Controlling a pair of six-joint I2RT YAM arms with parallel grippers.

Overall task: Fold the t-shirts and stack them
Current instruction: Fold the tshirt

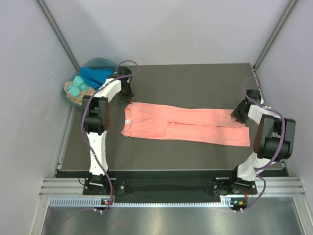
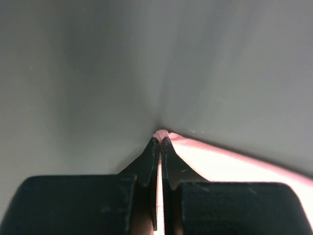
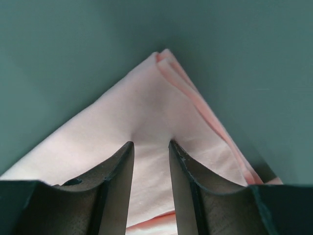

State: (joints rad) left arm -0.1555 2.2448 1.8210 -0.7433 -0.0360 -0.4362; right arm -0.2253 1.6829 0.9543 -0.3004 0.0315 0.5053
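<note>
A salmon-pink pair of trousers (image 1: 186,125) lies as a long folded strip across the dark table (image 1: 195,78). My left gripper (image 1: 128,93) is at the strip's far left corner. In the left wrist view this gripper (image 2: 160,139) is shut on a small pinch of the pink cloth (image 2: 230,164), which trails off to the right. My right gripper (image 1: 239,113) is at the far right corner. In the right wrist view it (image 3: 150,146) stands open, both tips pressing down on the layered corner of the trousers (image 3: 146,98), cloth showing between the fingers.
A heap of other garments, blue (image 1: 95,74), teal (image 1: 77,88) and tan, sits in a bin off the table's far left corner. Grey walls close in on three sides. The table's right edge lies close to my right arm.
</note>
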